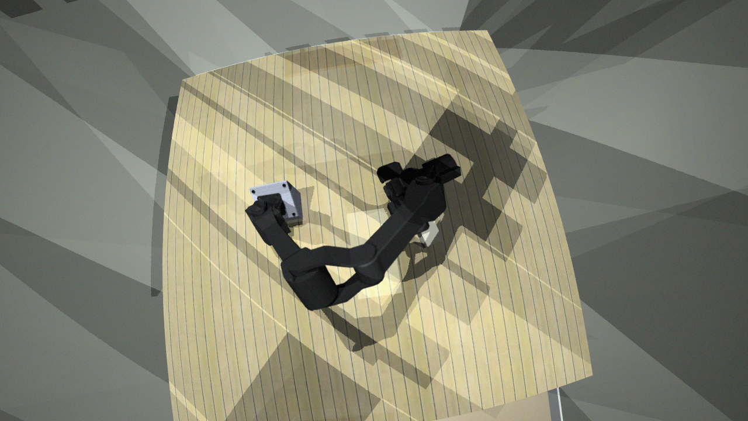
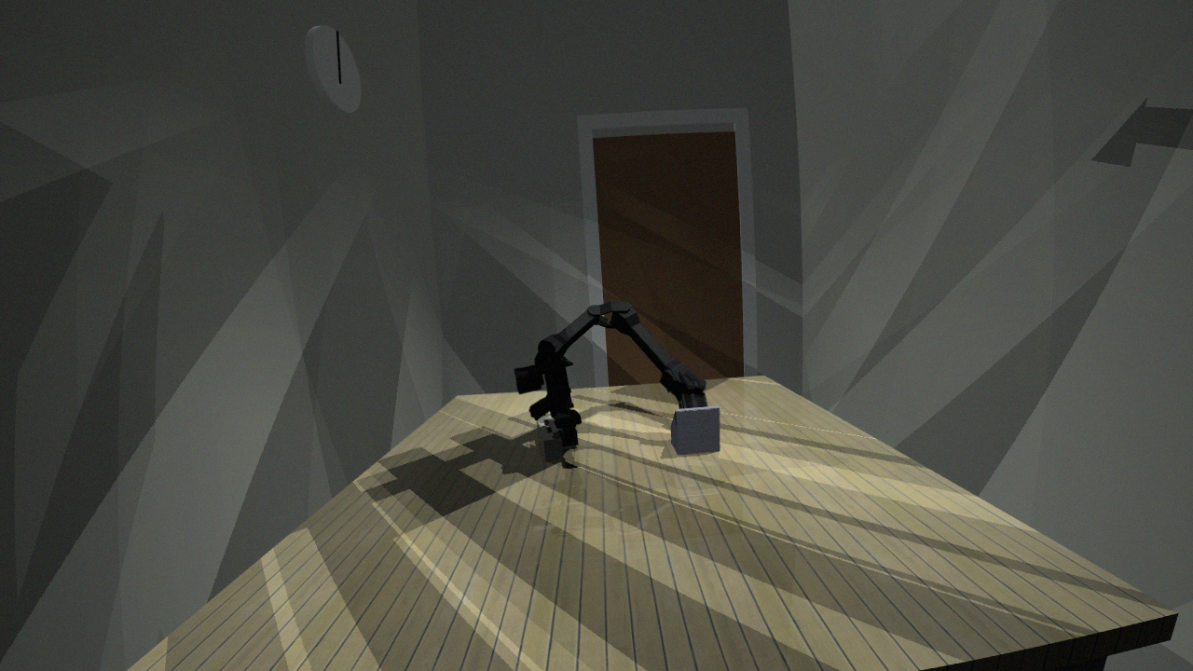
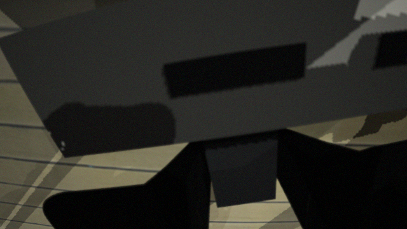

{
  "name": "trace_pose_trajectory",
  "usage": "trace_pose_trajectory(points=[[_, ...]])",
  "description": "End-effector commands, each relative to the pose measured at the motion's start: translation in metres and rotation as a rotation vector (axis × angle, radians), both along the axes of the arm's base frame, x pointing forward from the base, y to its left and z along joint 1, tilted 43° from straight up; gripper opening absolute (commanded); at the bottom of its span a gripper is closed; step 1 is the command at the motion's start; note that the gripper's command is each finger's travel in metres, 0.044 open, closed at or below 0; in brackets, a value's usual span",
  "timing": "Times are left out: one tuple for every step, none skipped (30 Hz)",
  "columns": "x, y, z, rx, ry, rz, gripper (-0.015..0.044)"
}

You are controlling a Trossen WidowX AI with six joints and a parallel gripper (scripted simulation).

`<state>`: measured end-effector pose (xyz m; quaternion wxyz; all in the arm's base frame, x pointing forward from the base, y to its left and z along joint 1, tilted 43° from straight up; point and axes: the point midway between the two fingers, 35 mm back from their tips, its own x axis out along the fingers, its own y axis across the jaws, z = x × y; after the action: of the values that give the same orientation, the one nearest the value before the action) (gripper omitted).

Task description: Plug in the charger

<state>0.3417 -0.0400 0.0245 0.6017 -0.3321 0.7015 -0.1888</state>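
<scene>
The grey power strip [image 3: 95, 63] [image 1: 429, 236] lies on the wooden table [image 1: 339, 94] and fills the top of the wrist view. One dark outlet slot [image 3: 235, 70] shows in its middle and a second slot [image 3: 391, 48] at the right edge. My gripper [image 3: 233, 133] [image 2: 568, 450] points down at the strip and is shut on the dark grey charger [image 3: 243, 178]. The charger's front end meets the strip's near edge, just below the middle slot. Its prongs are hidden. In the top view the arm covers the gripper and most of the strip.
The arm's base sits on a grey block [image 1: 284, 195] [image 2: 694, 430] to the strip's left in the top view. A dark rounded patch [image 3: 111, 127] lies on the strip's left end. Moving shadows cross the table. A brown door [image 2: 667, 250] stands behind.
</scene>
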Motion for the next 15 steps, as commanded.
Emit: trace_pose_trajectory(points=[[0.0059,0.0032,0.0013,0.004,-0.027,0.009,0.0000],[0.0059,0.0031,0.0012,0.004,-0.027,0.009,0.0000],[0.0060,0.0030,0.0011,0.004,-0.027,0.009,0.0000],[0.0060,0.0030,0.0010,0.004,-0.027,0.009,0.0000],[0.0061,0.0029,0.0009,0.004,-0.027,0.009,0.0000],[0.0061,0.0028,0.0009,0.004,-0.027,0.009,0.0000],[0.0062,0.0027,0.0008,0.004,-0.027,0.009,0.0000],[0.0062,0.0026,0.0007,0.004,-0.027,0.009,0.0000],[0.0063,0.0025,0.0006,0.004,-0.027,0.009,0.0000],[0.0063,0.0025,0.0005,0.004,-0.027,0.009,0.0000],[0.0064,0.0024,0.0004,0.004,-0.027,0.009,0.0000],[0.0064,0.0023,0.0003,0.004,-0.027,0.009,0.0000],[0.0064,0.0022,0.0002,0.004,-0.027,0.009,0.0000],[0.0065,0.0021,0.0001,0.004,-0.027,0.009,0.0000],[0.0065,0.0020,0.0000,0.004,-0.027,0.009,0.0000]])
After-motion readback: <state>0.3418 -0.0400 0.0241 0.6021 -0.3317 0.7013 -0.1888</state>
